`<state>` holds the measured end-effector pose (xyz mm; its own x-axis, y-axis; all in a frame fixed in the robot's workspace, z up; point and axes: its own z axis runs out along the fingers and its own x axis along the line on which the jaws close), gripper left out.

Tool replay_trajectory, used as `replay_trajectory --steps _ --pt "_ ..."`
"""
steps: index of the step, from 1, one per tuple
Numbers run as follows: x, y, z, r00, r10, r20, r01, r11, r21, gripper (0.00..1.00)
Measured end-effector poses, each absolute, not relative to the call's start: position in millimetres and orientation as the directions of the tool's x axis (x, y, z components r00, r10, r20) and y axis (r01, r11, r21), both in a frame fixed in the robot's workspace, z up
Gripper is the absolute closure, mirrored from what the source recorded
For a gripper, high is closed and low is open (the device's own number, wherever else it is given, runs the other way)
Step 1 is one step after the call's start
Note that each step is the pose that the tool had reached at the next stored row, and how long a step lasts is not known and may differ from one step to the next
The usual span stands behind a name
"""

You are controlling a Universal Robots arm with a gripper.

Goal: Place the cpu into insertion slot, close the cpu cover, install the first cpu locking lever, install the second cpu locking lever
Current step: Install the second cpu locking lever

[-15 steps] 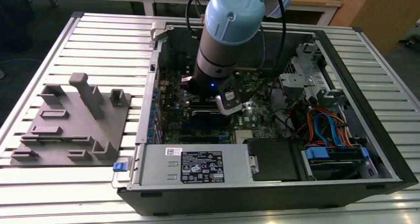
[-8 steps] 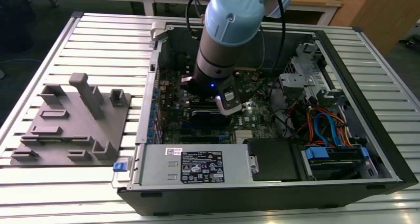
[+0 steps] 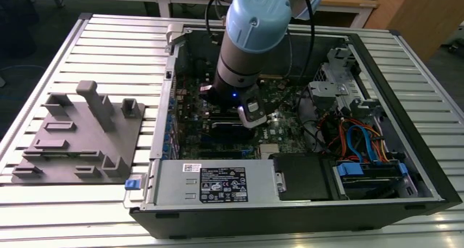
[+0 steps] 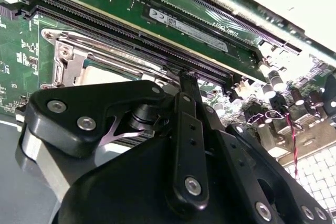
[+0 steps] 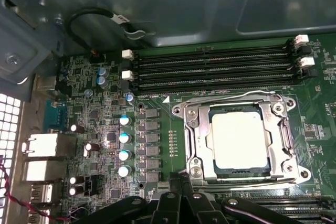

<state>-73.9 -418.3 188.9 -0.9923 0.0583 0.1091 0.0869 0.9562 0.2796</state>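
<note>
Silver-grey and flat, the cpu point(image 5: 239, 141) already lies in the insertion slot point(image 5: 195, 129), right of centre in the first wrist view, with the cpu cover point(image 5: 278, 124) down around it as a thin metal frame. Chip and socket look delicate, I'd judge; the stiff cover and its thin wire levers are better pushed at their ends than pinched. The gripper point(image 4: 186, 77) hovers at the socket's edge in the second wrist view, fingers drawn together on nothing. Its black body hides the near lever point(image 5: 247, 182), so whether that is latched I cannot tell.
</note>
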Motion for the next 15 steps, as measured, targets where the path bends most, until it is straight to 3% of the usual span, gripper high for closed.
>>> replay_trajectory --steps 15 --pt "-76.7 -414.5 191.2 -0.992 0.058 0.111 0.087 0.954 0.286 0.89"
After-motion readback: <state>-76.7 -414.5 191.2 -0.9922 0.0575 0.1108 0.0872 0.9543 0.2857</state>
